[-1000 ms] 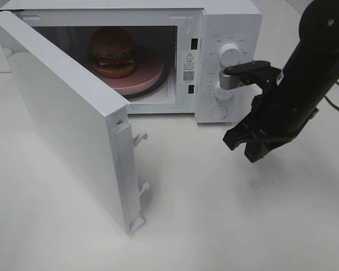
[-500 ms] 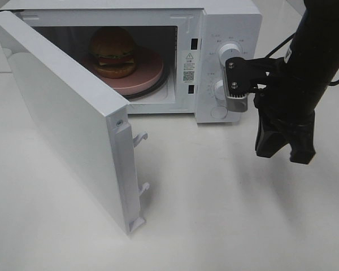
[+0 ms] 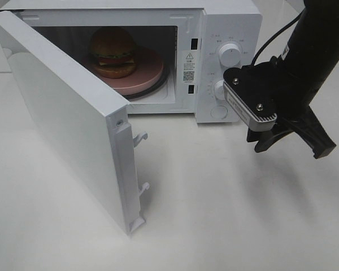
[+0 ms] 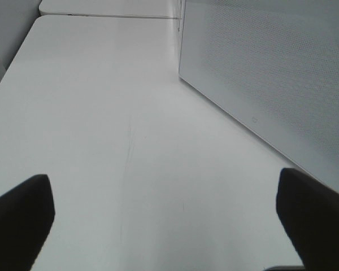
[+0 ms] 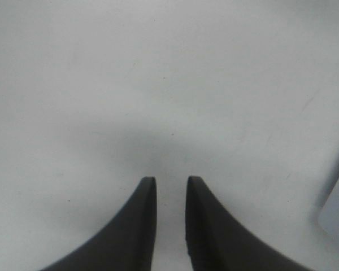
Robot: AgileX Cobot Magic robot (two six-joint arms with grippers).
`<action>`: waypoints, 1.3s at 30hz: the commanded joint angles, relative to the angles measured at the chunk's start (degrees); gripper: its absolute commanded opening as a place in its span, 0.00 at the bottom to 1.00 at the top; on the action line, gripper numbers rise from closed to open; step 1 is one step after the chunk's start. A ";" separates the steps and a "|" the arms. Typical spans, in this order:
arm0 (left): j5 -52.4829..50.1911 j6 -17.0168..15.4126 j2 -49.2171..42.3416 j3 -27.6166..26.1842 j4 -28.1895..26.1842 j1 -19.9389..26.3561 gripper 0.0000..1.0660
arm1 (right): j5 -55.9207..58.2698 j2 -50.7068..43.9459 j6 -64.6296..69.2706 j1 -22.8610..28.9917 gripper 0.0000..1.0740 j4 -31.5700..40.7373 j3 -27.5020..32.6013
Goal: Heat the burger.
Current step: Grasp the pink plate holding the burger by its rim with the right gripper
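The burger (image 3: 113,52) stands on a round pink plate (image 3: 150,76) inside the white microwave (image 3: 229,22), whose door (image 3: 62,107) hangs wide open to the left. My right gripper (image 3: 292,150) hovers over the table in front of the control knobs (image 3: 230,55). Its black fingers are slightly apart and empty. In the right wrist view the right gripper (image 5: 170,180) shows a narrow gap over bare table. My left gripper (image 4: 163,176) is open wide and empty, low over the table beside the door's mesh panel (image 4: 271,73).
The open door (image 3: 124,169) juts toward the table's front, with two latch hooks (image 3: 141,138) on its edge. The white table (image 3: 226,214) stretches in front of the microwave. A second knob (image 3: 219,89) is partly hidden behind the right wrist.
My right gripper has swung rightward and turned in front of the control panel, and its fingers have parted from shut. The burger, door and left gripper have not moved.
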 commanded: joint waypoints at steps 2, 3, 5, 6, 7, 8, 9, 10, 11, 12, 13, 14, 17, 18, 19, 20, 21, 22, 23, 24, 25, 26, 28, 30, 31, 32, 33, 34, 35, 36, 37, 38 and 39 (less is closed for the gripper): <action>-0.74 -0.34 -0.23 0.29 -0.06 0.17 0.94 | -0.46 -0.46 -1.09 0.40 0.29 -0.17 -0.23; -0.74 -0.34 -0.23 0.29 -0.06 0.17 0.94 | -0.86 -0.46 -1.03 1.15 0.35 -0.46 -0.23; -0.74 -0.34 -0.23 0.29 -0.06 0.17 0.94 | -1.95 -0.46 -0.34 2.23 0.41 -0.46 -0.23; -0.74 -0.34 -0.23 0.29 -0.06 0.17 0.94 | -4.07 -0.46 0.86 3.27 0.48 -0.46 -0.23; -0.74 -0.34 -0.23 0.29 -0.06 0.17 0.94 | -4.07 -0.46 0.86 3.27 0.48 -0.46 -0.23; -0.74 -0.34 -0.23 0.29 -0.06 0.17 0.94 | -5.33 -0.46 2.01 3.84 0.52 -0.46 -0.23; -0.74 -0.34 -0.23 0.29 -0.06 0.17 0.94 | -5.33 -0.46 2.01 3.84 0.52 -0.46 -0.23; -0.74 -0.34 -0.23 0.29 -0.06 0.17 0.94 | -8.31 -0.46 5.39 4.70 0.62 -0.46 -0.23; -0.74 -0.34 -0.23 0.29 -0.06 0.17 0.94 | -11.86 -0.46 7.56 5.27 0.70 -0.46 -0.23; -0.74 -0.34 -0.23 0.29 -0.06 0.17 0.94 | -11.86 -0.46 7.56 5.27 0.70 -0.46 -0.23; -0.74 -0.34 -0.23 0.29 -0.06 0.17 0.94 | -13.64 -0.46 8.08 5.73 0.75 -0.46 -0.23; -0.74 -0.34 -0.23 0.29 -0.06 0.17 0.94 | -13.64 -0.46 8.08 5.73 0.75 -0.46 -0.23; -0.74 -0.34 -0.23 0.29 -0.06 0.17 0.94 | -19.54 -0.46 7.85 6.42 0.84 -0.46 -0.23; -0.74 -0.34 -0.23 0.29 -0.06 0.17 0.94 | -20.74 -0.29 7.51 6.59 0.84 -0.34 -0.23; -0.74 -0.34 -0.23 0.29 -0.06 0.17 0.94 | -22.63 -0.29 6.25 7.10 0.83 -0.86 -0.23; -0.74 -0.34 -0.23 0.29 -0.06 0.17 0.94 | -22.63 -0.29 6.25 7.10 0.83 -0.86 -0.23; -0.74 -0.34 -0.23 0.29 -0.06 0.17 0.94 | -23.55 -0.06 5.21 7.10 0.83 -0.92 -0.23; -0.74 -0.34 -0.23 0.29 -0.06 0.17 0.94 | -23.55 -0.06 5.21 7.10 0.83 -0.92 -0.23; -0.74 -0.34 -0.23 0.29 -0.06 0.17 0.94 | -25.50 0.34 4.18 7.45 0.82 -1.03 -0.23; -0.74 -0.34 -0.23 0.29 -0.06 0.17 0.94 | -25.50 0.34 4.18 7.45 0.82 -1.03 -0.23; -0.74 -0.34 -0.23 0.29 -0.06 0.17 0.94 | -27.33 0.97 4.01 7.79 0.82 -1.38 -0.23; -0.74 -0.34 -0.23 0.29 -0.06 0.17 0.94 | -28.48 2.06 4.13 8.59 0.82 -1.49 -0.80; -0.74 -0.34 -0.23 0.29 -0.06 0.17 0.94 | -29.39 3.38 4.35 9.34 0.82 -1.66 -1.83; -0.74 -0.34 -0.23 0.29 -0.06 0.17 0.94 | -29.97 3.90 4.35 9.68 0.81 -1.66 -2.29; -0.74 -0.34 -0.23 0.29 -0.06 0.17 0.94 | -31.46 5.27 4.35 9.80 0.81 -1.66 -3.38; -0.74 -0.34 -0.23 0.29 -0.06 0.17 0.94 | -31.46 5.27 4.35 9.80 0.81 -1.66 -3.38; -0.74 -0.34 -0.23 0.29 -0.06 0.17 0.94 | -32.03 5.84 4.41 9.80 0.81 -1.66 -3.90; -0.74 -0.34 -0.23 0.29 -0.06 0.17 0.94 | -32.26 7.39 5.10 9.80 0.81 -1.66 -5.44; -0.74 -0.34 -0.23 0.29 -0.06 0.17 0.94 | -32.26 7.39 5.10 9.80 0.81 -1.66 -5.44; -0.74 -0.34 -0.23 0.29 -0.06 0.17 0.94 | -32.26 8.77 6.02 9.80 0.81 -1.66 -6.99; -0.74 -0.34 -0.23 0.29 -0.06 0.17 0.94 | -32.26 8.77 6.02 9.80 0.81 -1.66 -6.99; -0.74 -0.34 -0.23 0.29 -0.06 0.17 0.94 | -32.26 9.51 6.47 9.80 0.81 -1.66 -7.79; -0.74 -0.34 -0.23 0.29 -0.06 0.17 0.94 | -32.20 10.83 7.73 9.80 0.81 -1.66 -9.34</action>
